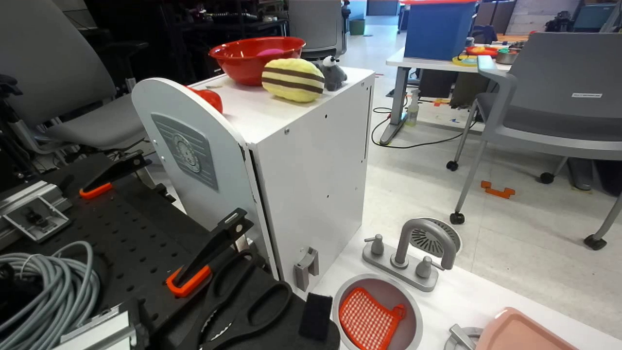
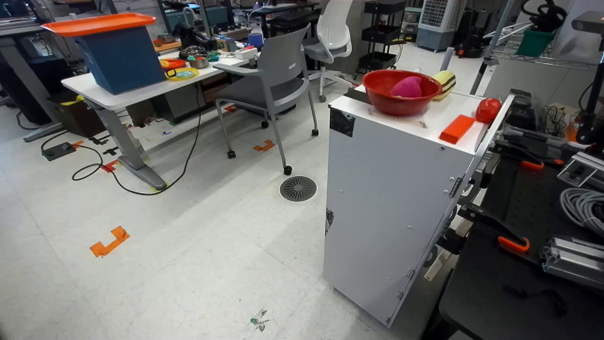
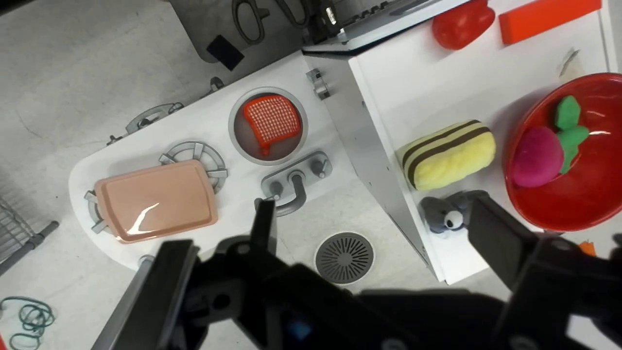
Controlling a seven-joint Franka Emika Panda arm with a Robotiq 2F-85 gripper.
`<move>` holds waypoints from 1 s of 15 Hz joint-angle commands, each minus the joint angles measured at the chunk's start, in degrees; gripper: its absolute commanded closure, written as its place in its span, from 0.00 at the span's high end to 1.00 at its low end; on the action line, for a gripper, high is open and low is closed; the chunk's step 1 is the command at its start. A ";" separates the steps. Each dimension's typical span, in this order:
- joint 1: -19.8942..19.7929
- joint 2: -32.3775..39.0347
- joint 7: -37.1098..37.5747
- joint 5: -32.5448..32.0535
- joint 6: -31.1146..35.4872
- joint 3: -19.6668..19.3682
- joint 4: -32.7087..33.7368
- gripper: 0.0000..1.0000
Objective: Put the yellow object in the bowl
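Note:
The yellow object, a soft pale-yellow lump with dark brown stripes, lies on the white cabinet top beside the red bowl. It also shows in both exterior views: striped side forward in the first, and partly behind the bowl in the second. Inside the bowl rests a pink plush piece with green leaves. My gripper appears only in the wrist view, coming in from the bottom, jaws wide apart and nothing between them. Its right finger overlaps part of a grey toy in the picture; the yellow object lies farther up.
The grey plush toy sits near the cabinet edge, close to the yellow object. A red toy and an orange-red block share that top. Lower down are a faucet, a sink with a red checked mitt, and a pink tray.

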 commanded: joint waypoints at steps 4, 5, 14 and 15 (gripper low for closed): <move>0.21 10.13 4.40 -2.34 -2.55 0.61 9.28 1.00; 0.26 11.44 4.67 -2.28 -2.40 0.66 10.10 1.00; 1.09 19.84 8.93 -2.13 -3.72 1.53 16.45 1.00; 1.10 20.66 8.27 -2.36 -4.37 1.66 17.10 1.00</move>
